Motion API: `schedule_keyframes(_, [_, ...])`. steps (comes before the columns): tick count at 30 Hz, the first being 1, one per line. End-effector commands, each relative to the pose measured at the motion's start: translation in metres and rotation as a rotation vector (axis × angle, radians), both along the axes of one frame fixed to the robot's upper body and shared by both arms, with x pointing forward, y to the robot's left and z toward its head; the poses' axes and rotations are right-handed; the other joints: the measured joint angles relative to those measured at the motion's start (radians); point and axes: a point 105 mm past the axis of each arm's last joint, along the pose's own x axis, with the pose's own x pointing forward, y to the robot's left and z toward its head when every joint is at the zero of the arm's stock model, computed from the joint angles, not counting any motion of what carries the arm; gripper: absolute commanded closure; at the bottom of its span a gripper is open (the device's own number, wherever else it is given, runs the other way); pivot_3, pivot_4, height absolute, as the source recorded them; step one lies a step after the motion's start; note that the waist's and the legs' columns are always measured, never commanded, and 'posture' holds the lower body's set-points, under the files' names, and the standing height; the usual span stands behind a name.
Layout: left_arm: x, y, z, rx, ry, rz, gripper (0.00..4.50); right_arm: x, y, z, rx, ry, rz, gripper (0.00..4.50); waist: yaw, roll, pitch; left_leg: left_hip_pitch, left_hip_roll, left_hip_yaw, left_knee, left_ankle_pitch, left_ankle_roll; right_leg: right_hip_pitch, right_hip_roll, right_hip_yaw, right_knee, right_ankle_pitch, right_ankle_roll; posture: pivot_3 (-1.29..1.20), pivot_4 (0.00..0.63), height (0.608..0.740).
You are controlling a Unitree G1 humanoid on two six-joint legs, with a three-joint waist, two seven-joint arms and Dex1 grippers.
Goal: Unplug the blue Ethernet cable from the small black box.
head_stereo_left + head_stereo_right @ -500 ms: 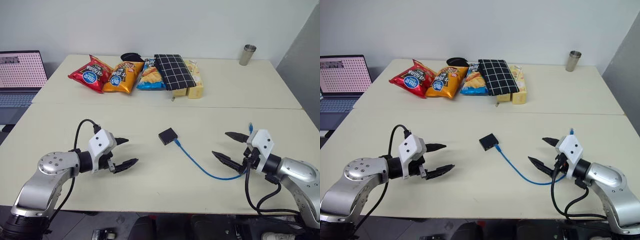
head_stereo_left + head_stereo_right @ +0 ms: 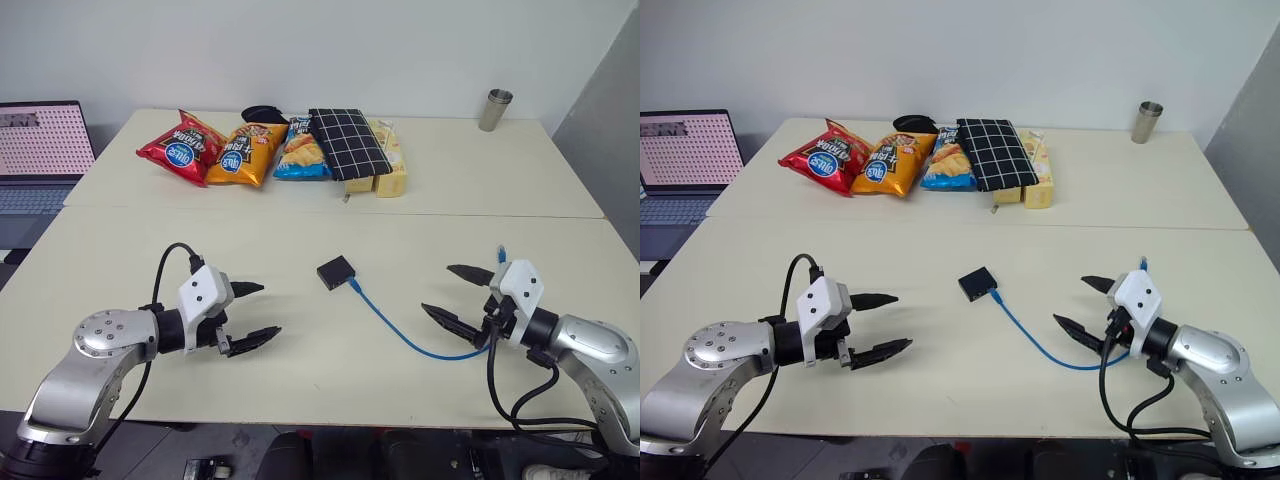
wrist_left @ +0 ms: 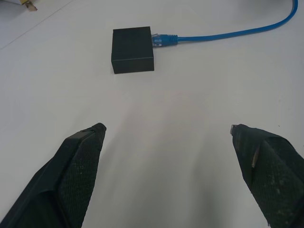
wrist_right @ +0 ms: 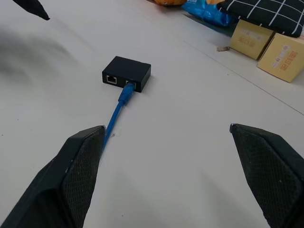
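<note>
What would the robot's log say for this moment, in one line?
blue Ethernet cable: plugged into small black box | left gripper: open, empty | right gripper: open, empty

Honestly I can't read a single word from my end. The snack bags (image 2: 232,152) in the upper middle have blue round logos, and the yellow boxes (image 4: 267,43) carry small print, all too tiny to make out.

Items counted on the table (image 2: 300,390): one small black box (image 2: 336,271); one blue Ethernet cable (image 2: 400,335); three snack bags, namely one red (image 2: 180,150), one orange (image 2: 243,155), one blue (image 2: 302,150). One black white-checked pouch (image 2: 347,142). Two yellow cartons (image 4: 270,42). One metal cup (image 2: 494,109). One laptop (image 2: 35,155). Two grippers: left (image 2: 256,312), right (image 2: 449,292).
</note>
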Motion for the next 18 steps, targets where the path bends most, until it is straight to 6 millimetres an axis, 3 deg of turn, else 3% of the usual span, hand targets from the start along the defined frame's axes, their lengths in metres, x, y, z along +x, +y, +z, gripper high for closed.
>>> schedule_keyframes(1, [0.0, -0.004, 0.008, 0.021, -0.034, 0.0, 0.0, 0.0, 0.011, 0.007, 0.013, -0.035, 0.011, 0.05, 0.0, 0.0, 0.0, 0.0, 0.0, 0.0, 0.0, 0.0, 0.0, 0.0, 0.0, 0.0, 0.0, 0.0, 0.0, 0.0, 0.15, 0.74])
schedule_keyframes(7, [0.001, -0.01, 0.012, -0.008, -0.033, 0.002, 0.0, -0.002, 0.033, -0.005, 0.045, -0.007, 0.021, 0.05, 0.0, 0.0, 0.0, 0.0, 0.0, 0.0, 0.0, 0.0, 0.0, 0.0, 0.0, 0.0, 0.0, 0.0, 0.0, 0.0, 0.15, 0.74])
schedule_keyframes(13, [-0.004, -0.024, 0.013, -0.046, -0.042, -0.067, 0.0, 0.019, 0.053, -0.028, 0.035, 0.015, -0.09, 0.05, -0.001, 0.0, 0.0, 0.0, 0.0, 0.0, 0.0, 0.0, -0.001, -0.001, 0.0, 0.0, 0.001, 0.0, 0.0, 0.0, 0.15, 0.74])
schedule_keyframes(18, [-0.009, -0.032, 0.016, -0.076, -0.022, -0.138, 0.0, 0.03, 0.083, -0.039, 0.069, 0.055, -0.089, 0.05, -0.003, 0.0, 0.0, 0.0, 0.0, 0.0, 0.0, 0.0, -0.001, -0.001, 0.0, 0.0, 0.001, 0.0, 0.0, 0.0, 0.15, 0.74])
